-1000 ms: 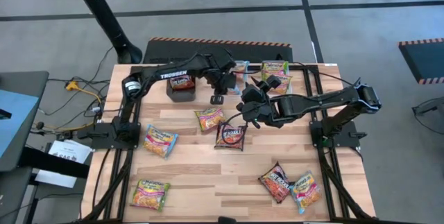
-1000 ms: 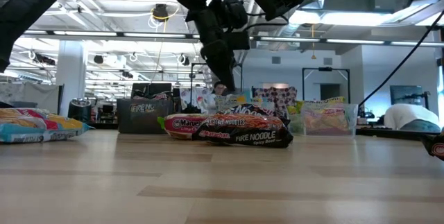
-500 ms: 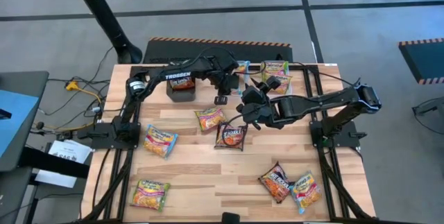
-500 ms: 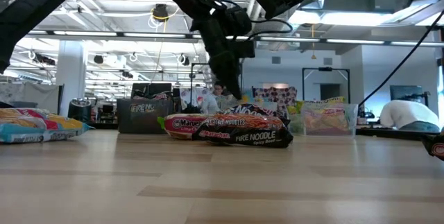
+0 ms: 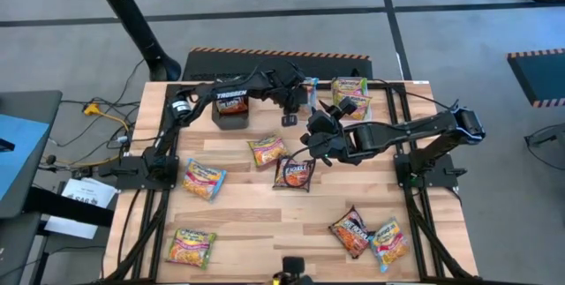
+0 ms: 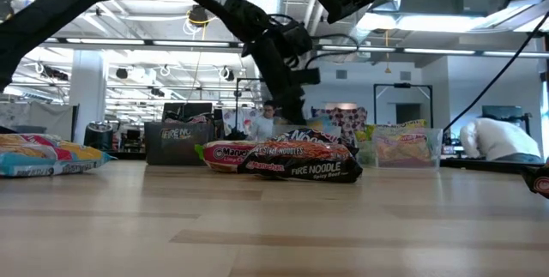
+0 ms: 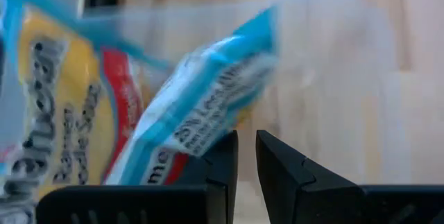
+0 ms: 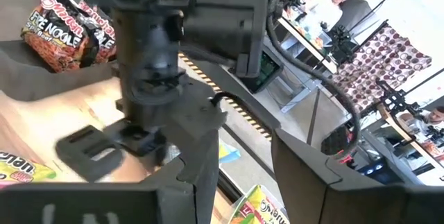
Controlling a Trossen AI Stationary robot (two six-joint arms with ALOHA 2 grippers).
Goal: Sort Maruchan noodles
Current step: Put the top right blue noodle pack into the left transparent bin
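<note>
Blue-edged packet (image 7: 201, 106) lies by the narrowed, empty left gripper (image 7: 246, 158) beside the black box (image 5: 231, 108). Right gripper (image 5: 313, 139) is kept open and empty nearby.

Left tool (image 7: 247, 156) narrow — right tool (image 8: 244, 156) apart

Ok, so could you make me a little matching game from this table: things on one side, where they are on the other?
1. black box
2. green-edged packet
3. dark Fire Noodle packet
4. right gripper

a. alone, corner on the left arm's side
b. open, above the middle of the table
c. beneath the left arm
d. beside an orange packet

Pairs: 1-c, 2-a, 3-d, 4-b
</note>
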